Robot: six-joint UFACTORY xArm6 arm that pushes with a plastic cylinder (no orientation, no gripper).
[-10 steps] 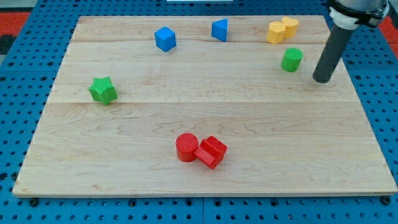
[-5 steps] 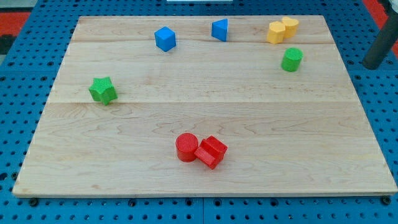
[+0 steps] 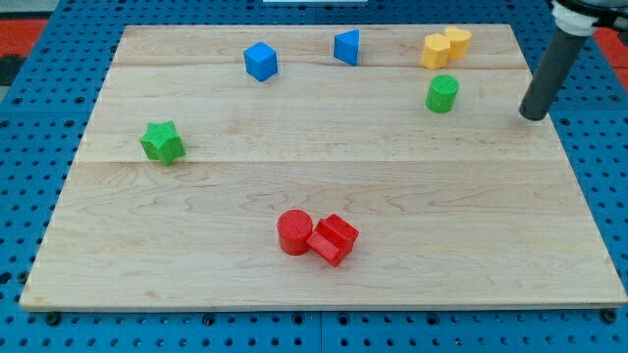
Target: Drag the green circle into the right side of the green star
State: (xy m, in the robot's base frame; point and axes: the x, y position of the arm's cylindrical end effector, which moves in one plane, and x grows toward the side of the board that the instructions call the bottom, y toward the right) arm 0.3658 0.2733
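My tip (image 3: 533, 115) (the bottom end of a dark rod with no jaws, so it holds nothing) sits on the pale wooden board (image 3: 314, 284) near the view's right edge. The small green plastic circle block (image 3: 442, 94) stands to its left, near it but not touching. The green plastic star block (image 3: 162, 142) is far off on the view's left. Two yellow blocks (image 3: 444, 46) touch each other just above the green circle.

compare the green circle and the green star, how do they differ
The green circle is a round cylinder; the green star has points. The circle sits at the view's upper right, near my tip; the star sits alone at the view's left. Both are green.
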